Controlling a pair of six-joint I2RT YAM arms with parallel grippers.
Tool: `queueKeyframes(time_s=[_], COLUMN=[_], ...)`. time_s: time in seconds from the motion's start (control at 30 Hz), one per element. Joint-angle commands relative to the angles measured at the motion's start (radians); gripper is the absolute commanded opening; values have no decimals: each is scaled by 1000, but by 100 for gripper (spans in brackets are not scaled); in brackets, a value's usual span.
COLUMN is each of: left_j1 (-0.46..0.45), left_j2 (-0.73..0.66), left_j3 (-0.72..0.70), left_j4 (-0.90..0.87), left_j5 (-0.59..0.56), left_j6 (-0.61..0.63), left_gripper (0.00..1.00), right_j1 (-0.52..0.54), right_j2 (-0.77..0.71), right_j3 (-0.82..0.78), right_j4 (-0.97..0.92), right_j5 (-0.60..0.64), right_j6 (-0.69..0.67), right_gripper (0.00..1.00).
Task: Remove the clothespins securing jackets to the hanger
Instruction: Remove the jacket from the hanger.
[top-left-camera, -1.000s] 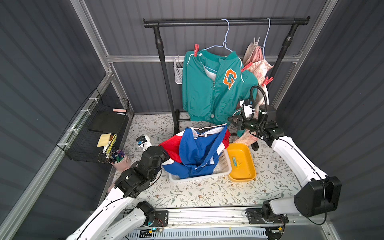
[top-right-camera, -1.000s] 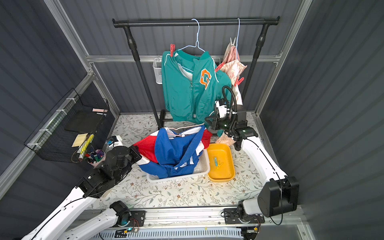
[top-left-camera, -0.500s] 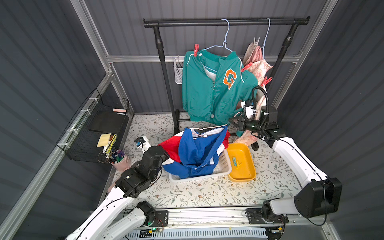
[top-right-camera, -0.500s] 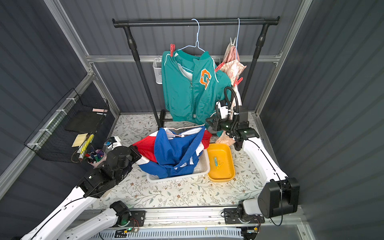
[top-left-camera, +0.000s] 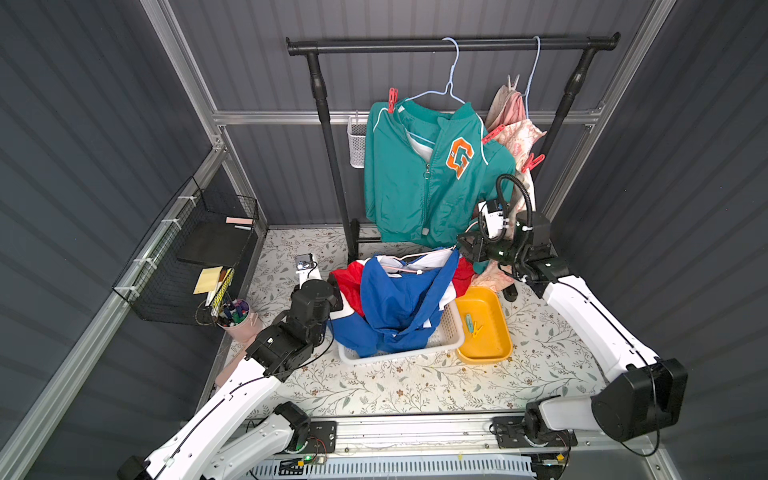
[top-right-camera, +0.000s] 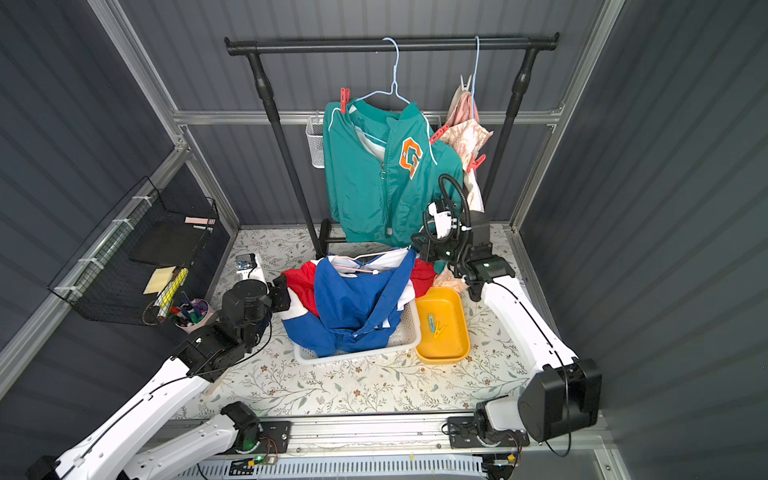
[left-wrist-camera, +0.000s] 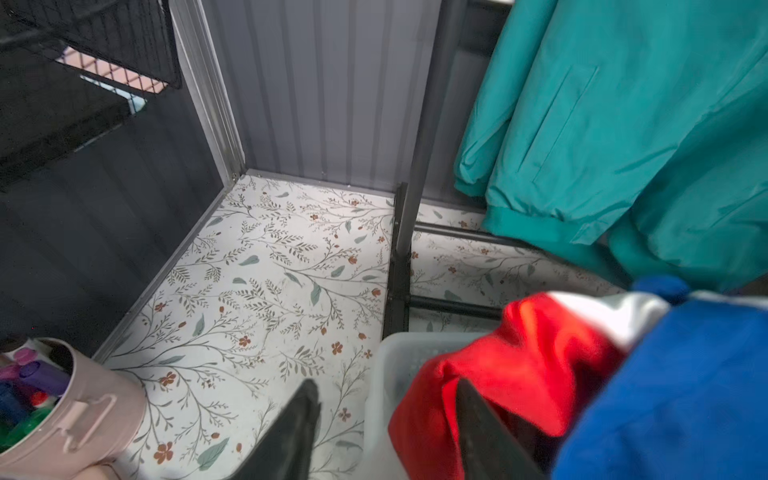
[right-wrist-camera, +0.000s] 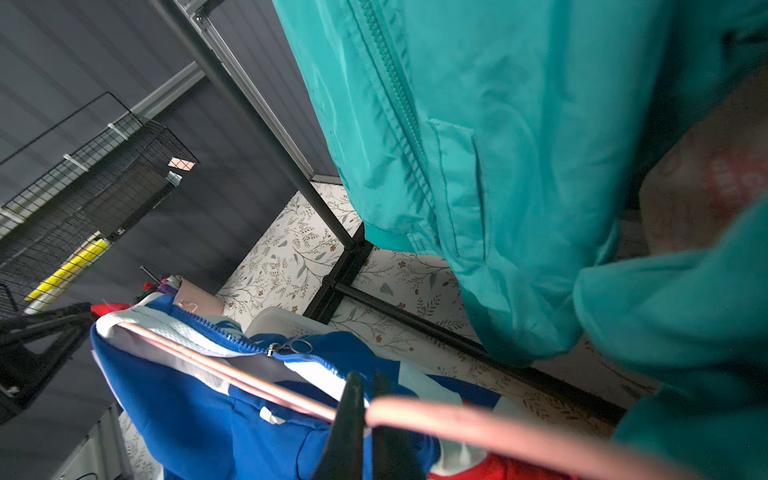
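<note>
Your right end effector (right-wrist-camera: 367, 380) is clamped on the pink hanger (right-wrist-camera: 478, 419) of the blue jacket (top-left-camera: 395, 299) lying in the basket (top-left-camera: 451, 332). Your left end effector (left-wrist-camera: 386, 384), jaws apart, sits at its left side. The nearest red clothespin (top-left-camera: 532, 162), slanted on the cream jacket (top-left-camera: 519, 133), hangs above and just far of your right arm.

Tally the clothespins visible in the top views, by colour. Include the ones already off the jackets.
red clothespins: 3
whitish-grey clothespin: 1
teal clothespin, in the yellow tray: 1
yellow clothespin, same tray: 1
Total: 6
</note>
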Motion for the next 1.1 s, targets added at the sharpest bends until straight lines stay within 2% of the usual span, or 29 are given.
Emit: queueKeyframes(time_s=[0.0, 0.13, 0.37, 0.5, 0.63, 0.83, 1.07], left_j1=[3, 3, -5, -22, -23, -23, -23], left_j2=[-3, 58, 198, 272, 287, 272, 252], left_j3=[94, 172, 210, 229, 229, 228, 228], left_j4=[43, 26, 54, 37, 42, 13, -18], left_j5=[70, 294, 476, 464, 442, 410, 379], left_j6=[224, 333, 359, 355, 352, 335, 320], left_gripper=[71, 80, 86, 81, 68, 67, 55], right_j1=[28, 71, 133, 140, 142, 142, 142], right_j2=[-37, -49, -61, -66, -70, -59, -53], right_j3=[42, 63, 108, 110, 110, 110, 110], right_j4=[-18, -46, -100, -103, -101, -100, -100], right_j5=[116, 170, 254, 265, 271, 303, 320], right_j6=[-63, -67, -87, -88, -88, -90, -87], right_gripper=[0, 0, 0, 0, 0, 0, 0])
